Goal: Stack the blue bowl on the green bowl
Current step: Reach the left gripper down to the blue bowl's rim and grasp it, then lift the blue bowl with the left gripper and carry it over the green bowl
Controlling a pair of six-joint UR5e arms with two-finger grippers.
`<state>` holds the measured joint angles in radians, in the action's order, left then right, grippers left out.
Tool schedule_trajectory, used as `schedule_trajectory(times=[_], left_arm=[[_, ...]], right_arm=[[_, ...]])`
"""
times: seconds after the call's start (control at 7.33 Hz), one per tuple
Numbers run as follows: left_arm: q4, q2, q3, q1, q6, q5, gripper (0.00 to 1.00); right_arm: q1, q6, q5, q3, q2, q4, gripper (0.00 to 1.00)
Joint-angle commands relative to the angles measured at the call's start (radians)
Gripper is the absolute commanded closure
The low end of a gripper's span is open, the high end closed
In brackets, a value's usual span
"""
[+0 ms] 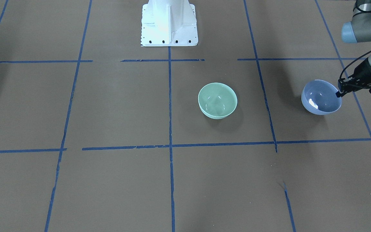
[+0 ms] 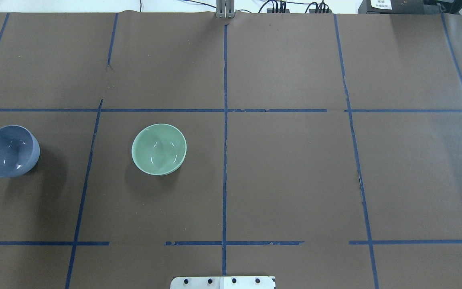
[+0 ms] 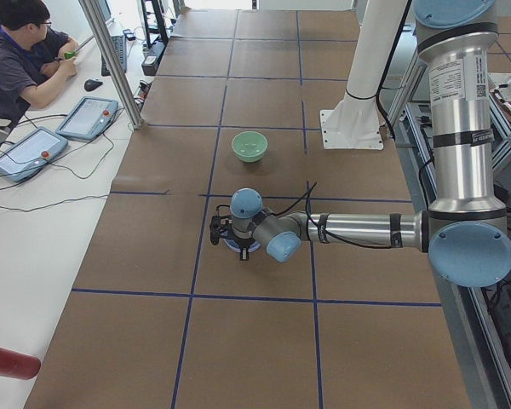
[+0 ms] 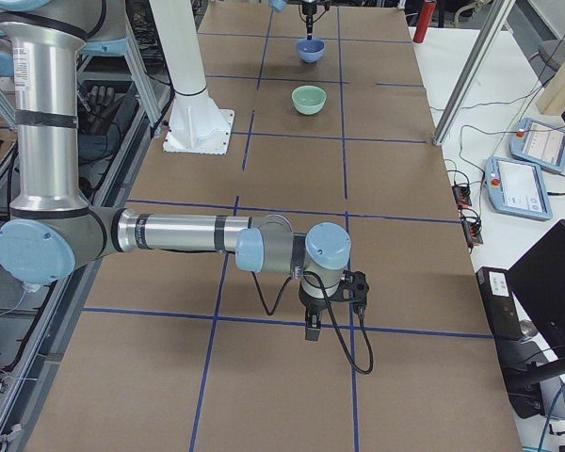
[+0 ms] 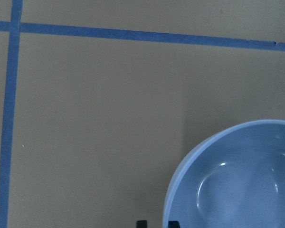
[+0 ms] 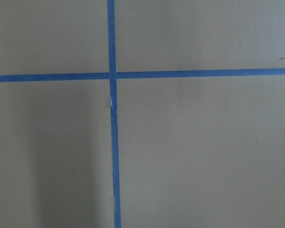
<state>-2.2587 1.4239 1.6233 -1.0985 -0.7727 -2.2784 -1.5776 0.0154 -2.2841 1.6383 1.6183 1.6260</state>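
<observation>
I read the left pincer clamped on the blue bowl rim. The green bowl stands well apart from that pincer, on the counter. The right pincer is empty, though I cannot tell whether it is open or closed.

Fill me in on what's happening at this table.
The left gripper has its fingers on either side of the blue bowl's rim and looks clamped on it, at the table's left end. The green bowl sits upright, empty and apart from it nearer the middle, so nothing is stacked yet. The right gripper hangs over bare table at the other end, near neither bowl.
</observation>
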Motion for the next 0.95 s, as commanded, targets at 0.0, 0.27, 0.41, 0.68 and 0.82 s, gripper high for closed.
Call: schedule_trajectory(times=[0.0,0.27,0.41,0.68,0.82], left_arm=[[0.122,0.006,0.086,0.0,-0.008,0.0,1.0],[0.56,0.131,0.304,-0.003,-0.038,0.003,1.0],[0.63,0.224,0.332,0.0,-0.16,0.002,1.0],[0.63,0.384,0.333,0.139,-0.471,0.006,1.0],[0.628,0.435,0.337,0.203,-0.576,0.013,1.0]], right_arm=[[0.001,0.001,0.0,0.0,0.0,0.0,0.0],[0.001,0.001,0.0,0.0,0.0,0.0,0.0],[0.001,0.0,0.0,0.0,0.0,0.0,0.0],[0.001,0.001,0.0,0.0,0.0,0.0,0.0],[0.001,0.0,0.0,0.0,0.0,0.0,0.0]])
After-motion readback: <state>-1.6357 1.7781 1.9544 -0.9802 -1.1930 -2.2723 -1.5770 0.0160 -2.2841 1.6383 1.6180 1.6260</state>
